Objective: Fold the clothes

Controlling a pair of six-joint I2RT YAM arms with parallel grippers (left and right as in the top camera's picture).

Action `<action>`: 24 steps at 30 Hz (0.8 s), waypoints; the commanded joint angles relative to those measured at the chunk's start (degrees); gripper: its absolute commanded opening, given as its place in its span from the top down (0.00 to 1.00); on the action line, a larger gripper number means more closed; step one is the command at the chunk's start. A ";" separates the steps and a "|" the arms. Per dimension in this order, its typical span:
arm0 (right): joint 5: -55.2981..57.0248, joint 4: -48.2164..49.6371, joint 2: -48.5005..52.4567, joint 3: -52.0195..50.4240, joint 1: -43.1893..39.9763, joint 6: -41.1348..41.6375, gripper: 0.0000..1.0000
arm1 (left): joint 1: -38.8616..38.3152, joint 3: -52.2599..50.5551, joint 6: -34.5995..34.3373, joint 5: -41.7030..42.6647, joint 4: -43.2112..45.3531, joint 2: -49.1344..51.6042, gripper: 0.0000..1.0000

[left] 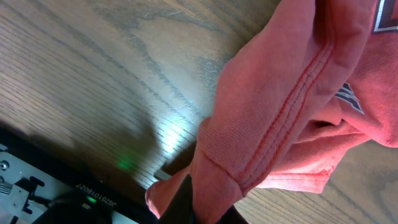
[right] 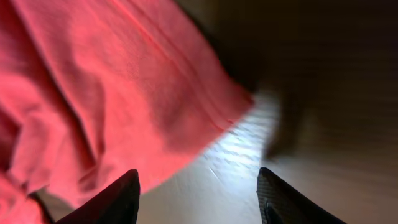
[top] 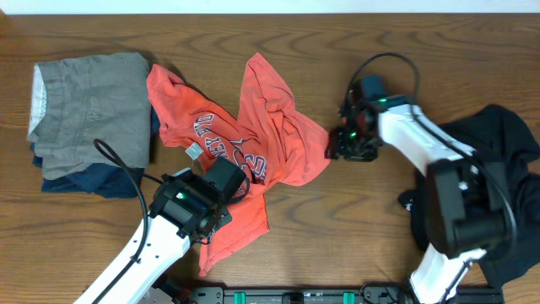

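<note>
One T-shirt point(top: 270, 127): left claw point(left: 208, 208) clenched, apparently on its hem; right claw point(right: 198, 186) spread beside it.

The T-shirt point(top: 270, 118) is coral-red, with dark-and-white lettering point(top: 221, 139) across the chest and a small pale tag point(top: 193, 150); the black garment point(top: 506, 143) is plain but for a small pale print; the grey garment point(top: 89, 97) has a pale waistband point(top: 38, 97); the navy blue garment point(top: 105, 179) shows no pattern; the desk point(top: 337, 38) is brown with darker wood grain.

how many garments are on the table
4: red T-shirt centre, black garment right, grey garment stacked on navy garment left; more may hide underneath.
</note>
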 commanded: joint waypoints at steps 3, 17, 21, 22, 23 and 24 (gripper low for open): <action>-0.26 5.14 5.25 -0.24 1.49 4.00 0.50 | 0.35 0.09 0.79 -1.99 -0.42 -0.24 0.94; 8.00 3.23 -0.72 0.13 -3.04 3.23 0.99 | 0.37 0.11 3.54 -5.60 3.30 -0.31 0.94; 9.01 -1.31 -12.70 0.74 -8.96 0.68 0.99 | 2.12 2.58 12.63 -6.12 4.81 -0.31 0.94; 8.96 -2.38 -15.56 1.11 -10.47 0.70 0.99 | 3.06 3.78 14.34 -6.05 4.55 -0.31 0.94; 8.96 -3.74 -18.95 1.64 -12.20 0.70 0.99 | 4.42 5.40 15.78 -6.01 4.00 -0.33 0.94; 8.96 -4.70 -21.29 2.01 -13.40 0.70 0.99 | 5.44 6.69 16.44 -5.99 3.34 -0.33 0.94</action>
